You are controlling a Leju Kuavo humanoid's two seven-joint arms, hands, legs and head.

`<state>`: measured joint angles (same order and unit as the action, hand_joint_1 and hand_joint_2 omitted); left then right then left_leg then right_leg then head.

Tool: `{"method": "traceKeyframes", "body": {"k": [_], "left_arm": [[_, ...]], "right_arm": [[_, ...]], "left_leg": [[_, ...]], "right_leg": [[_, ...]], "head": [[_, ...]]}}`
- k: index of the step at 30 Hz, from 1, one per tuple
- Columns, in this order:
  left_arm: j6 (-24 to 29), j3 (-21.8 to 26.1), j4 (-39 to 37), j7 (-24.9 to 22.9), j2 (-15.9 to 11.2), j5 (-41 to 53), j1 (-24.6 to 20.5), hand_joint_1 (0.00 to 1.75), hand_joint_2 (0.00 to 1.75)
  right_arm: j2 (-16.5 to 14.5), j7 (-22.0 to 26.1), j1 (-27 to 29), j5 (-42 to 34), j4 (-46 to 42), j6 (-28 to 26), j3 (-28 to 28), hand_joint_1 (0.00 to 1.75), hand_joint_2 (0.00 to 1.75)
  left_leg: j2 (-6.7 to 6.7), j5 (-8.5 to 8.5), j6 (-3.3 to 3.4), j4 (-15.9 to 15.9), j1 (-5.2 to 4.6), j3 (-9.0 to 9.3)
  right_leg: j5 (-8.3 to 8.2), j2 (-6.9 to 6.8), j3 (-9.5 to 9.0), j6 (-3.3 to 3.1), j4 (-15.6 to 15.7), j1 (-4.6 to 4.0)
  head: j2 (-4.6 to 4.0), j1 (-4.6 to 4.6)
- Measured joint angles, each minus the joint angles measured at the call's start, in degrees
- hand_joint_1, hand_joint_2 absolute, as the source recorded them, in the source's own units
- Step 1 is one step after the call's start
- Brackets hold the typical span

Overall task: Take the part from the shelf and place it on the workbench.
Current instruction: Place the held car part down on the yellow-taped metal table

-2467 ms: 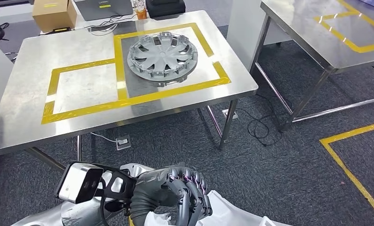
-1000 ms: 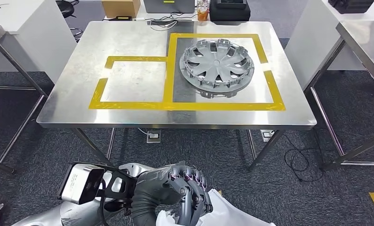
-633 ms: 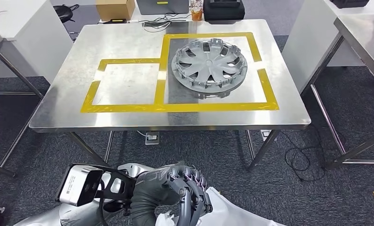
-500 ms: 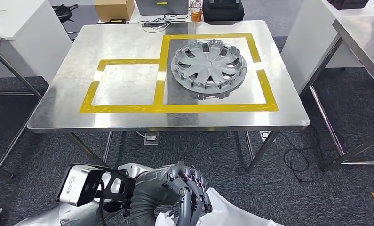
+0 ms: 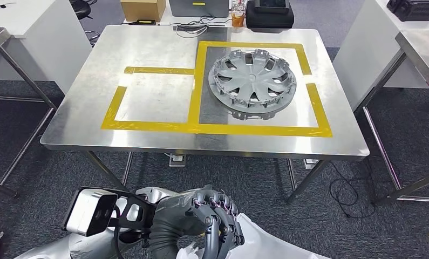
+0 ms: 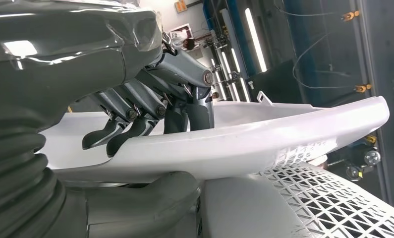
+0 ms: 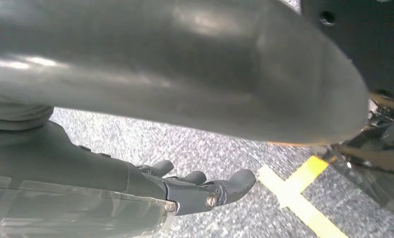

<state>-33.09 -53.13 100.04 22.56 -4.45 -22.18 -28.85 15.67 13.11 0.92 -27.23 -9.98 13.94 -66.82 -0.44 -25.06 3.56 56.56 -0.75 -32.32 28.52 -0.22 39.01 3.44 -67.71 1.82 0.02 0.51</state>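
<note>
A: Table ahead, hubcap in the right taped box. Where's the part?

B: White part clamped in left hand, low at the body. Right hand hangs, fingers loosely apart, empty.

A: Close in, then lower it flat into the free box.

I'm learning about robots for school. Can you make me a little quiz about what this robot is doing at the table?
1. True or false: the left hand holds a white part.
2. What lies in the bigger yellow square on the workbench? A) hubcap B) box C) cup
3. Fill in: the smaller yellow square beside it holds ____.

Key: 1 true; 2 A; 3 nothing
</note>
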Motion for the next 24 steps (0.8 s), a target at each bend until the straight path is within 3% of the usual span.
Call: {"method": "traceKeyframes", "body": {"k": [1, 3, 5, 8, 9, 11, 12, 13, 14, 15, 17, 19, 22, 24], "left_arm": [[0.0, 0.0, 0.0, 0.0, 0.0, 0.0, 0.0, 1.75, 1.75], [0.0, 0.0, 0.0, 0.0, 0.0, 0.0, -0.1, 1.75, 1.75], [0.0, 0.0, 0.1, 0.0, 0.0, 0.0, -0.1, 1.75, 1.75], [0.0, 0.0, 0.3, 0.0, -0.1, 0.0, -0.2, 1.75, 1.75], [0.0, 0.1, 0.3, 0.0, -0.1, -0.1, -0.2, 1.75, 1.75], [0.0, 0.0, 0.4, 0.0, -0.2, -0.1, -0.1, 1.75, 1.75], [0.0, 0.0, 0.4, 0.0, -0.3, -0.1, 0.0, 1.75, 1.75], [0.0, 0.0, 0.4, 0.0, -0.3, -0.1, 0.0, 1.75, 1.75], [0.0, 0.0, 0.4, 0.0, -0.4, -0.1, 0.0, 1.75, 1.75], [0.0, 0.0, 0.4, 0.0, -0.4, -0.1, 0.0, 1.75, 1.75], [0.0, 0.1, 0.5, 0.0, -0.4, -0.1, -0.1, 1.75, 1.75], [-0.1, 0.2, 0.7, 0.0, -0.4, -0.1, -0.3, 1.75, 1.75], [-0.2, 0.3, 1.1, 0.0, -0.5, -0.2, -0.3, 1.75, 1.75], [-0.3, 0.4, 1.2, 0.0, -0.4, -0.2, -0.4, 1.75, 1.75]], "right_arm": [[0.0, 0.0, 0.0, 0.0, 0.0, -0.1, 0.0, 0.00, 0.00], [0.1, 0.1, -0.1, 0.0, 0.0, -0.1, 0.0, 0.00, 0.00], [0.1, 0.2, 0.0, 0.0, 0.0, -0.1, 0.0, 0.00, 0.00], [0.1, 0.3, 0.0, 0.0, 0.0, -0.2, 0.0, 0.00, 0.00], [0.1, 0.4, 0.0, 0.0, 0.0, -0.2, 0.0, 0.00, 0.00], [0.2, 0.5, 0.0, 0.0, 0.0, -0.2, 0.0, 0.00, 0.00], [0.2, 0.5, 0.0, 0.0, 0.0, -0.2, 0.0, 0.00, 0.00], [0.2, 0.5, 0.1, 0.0, 0.0, -0.2, 0.0, 0.00, 0.00], [0.1, 0.5, 0.1, 0.0, 0.0, -0.3, 0.0, 0.00, 0.00], [0.1, 0.6, 0.1, 0.0, 0.0, -0.3, 0.0, 0.00, 0.00], [-0.2, 0.6, 0.1, 0.0, 0.0, -0.3, 0.0, 0.00, 0.00], [-0.3, 0.8, 0.0, -0.1, -0.1, -0.3, 0.0, 0.00, 0.00], [-0.3, 1.0, 0.0, 0.0, -0.2, -0.3, 0.0, 0.00, 0.00], [-0.3, 1.1, -0.2, 0.0, -0.2, -0.3, 0.0, 0.00, 0.00]], "left_leg": [[-0.07, -0.43, -0.38, 0.4, -0.02, 0.11], [-0.09, -1.35, -1.08, 1.2, -0.19, 0.04], [-0.07, -1.89, -1.47, 1.6, -0.25, -0.04], [0.06, -3.36, -2.21, 3.8, 0.11, -0.76], [0.10, -4.60, -2.59, 6.5, 0.28, -2.07], [0.14, -7.42, -3.17, 14.3, 0.67, -6.49], [0.14, -8.00, -3.27, 17.4, 0.82, -8.61], [0.14, -7.48, -3.24, 18.5, 0.91, -9.85], [0.14, -5.82, -3.01, 17.4, 0.90, -9.91], [0.14, -3.36, -2.52, 14.1, 0.80, -8.81], [0.33, 0.48, -0.79, 6.2, 0.18, -5.49], [0.55, 1.05, 0.51, 2.1, -0.61, -3.69], [0.37, 0.73, 1.03, -0.4, -0.74, -1.43], [0.32, 0.70, 1.18, -1.4, -0.42, 0.58]], "right_leg": [[-1.67, 0.01, -1.83, 0.40, 3.9, 0.13], [-3.36, 0.11, -4.21, -0.14, 8.8, 0.17], [-3.20, 0.22, -4.58, -1.44, 9.2, -0.03], [-2.72, 0.25, -5.26, -2.57, 9.3, 0.16], [-2.51, 0.25, -5.55, -2.91, 9.3, 0.21], [-2.08, 0.25, -5.96, -3.40, 9.3, 0.12], [-1.85, 0.27, -6.16, -3.50, 9.3, 0.04], [-1.58, 0.30, -6.45, -3.52, 9.3, -0.05], [-1.27, 0.34, -6.85, -3.47, 9.3, -0.18], [-0.93, 0.38, -7.34, -3.43, 9.3, -0.33], [-0.31, 0.42, -8.13, -3.25, 9.5, -0.51], [-0.15, 0.32, -8.55, -2.68, 9.8, -0.33], [-0.80, 0.07, -9.33, -1.28, 9.4, -0.23], [0.35, 0.10, -7.80, -1.47, 6.1, -0.24]], "head": [[0.00, -0.04], [0.00, -0.11], [0.00, -0.20], [0.00, -0.12], [0.00, -0.03], [0.00, 0.13], [0.00, 0.14], [0.00, 0.14], [0.00, 0.15], [0.00, 0.15], [0.00, -0.03], [0.00, -0.16], [0.00, -0.14], [-0.01, -0.20]]}}
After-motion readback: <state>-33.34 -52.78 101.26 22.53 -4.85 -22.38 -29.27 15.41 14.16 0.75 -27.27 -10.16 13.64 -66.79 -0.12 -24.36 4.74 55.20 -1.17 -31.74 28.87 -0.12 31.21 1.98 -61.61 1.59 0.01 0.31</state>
